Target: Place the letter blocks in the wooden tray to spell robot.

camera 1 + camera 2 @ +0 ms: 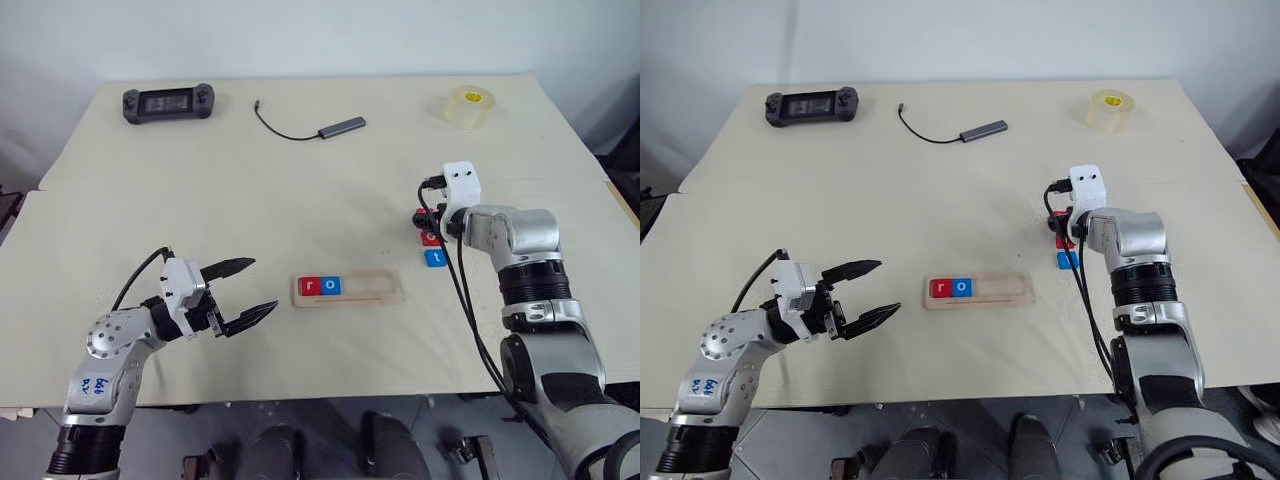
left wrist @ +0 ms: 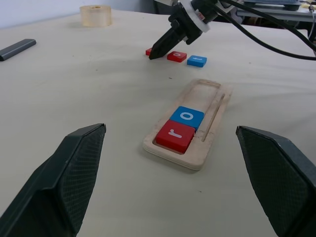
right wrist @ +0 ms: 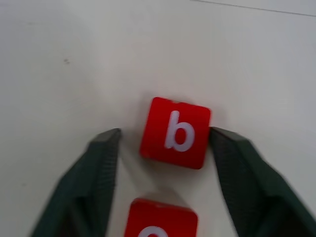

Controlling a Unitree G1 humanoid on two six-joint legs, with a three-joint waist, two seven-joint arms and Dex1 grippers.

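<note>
The red b block point(image 3: 175, 132), white lowercase letter up, lies flat on the counter point(image 1: 300, 190) between the right end effector's point(image 3: 163, 143) partly open fingers, one pad touching its edge, while the left end effector point(image 1: 245, 290) hovers wide open beside the wooden tray point(image 1: 385, 292).

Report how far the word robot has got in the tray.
Done: the red r block and blue o block sit at the left end of the wooden tray. In hand: the right gripper brackets the red b block on the table, one finger touching it, not yet lifted. Left: b, the red o block and the blue t block. The left gripper hangs open.
</note>
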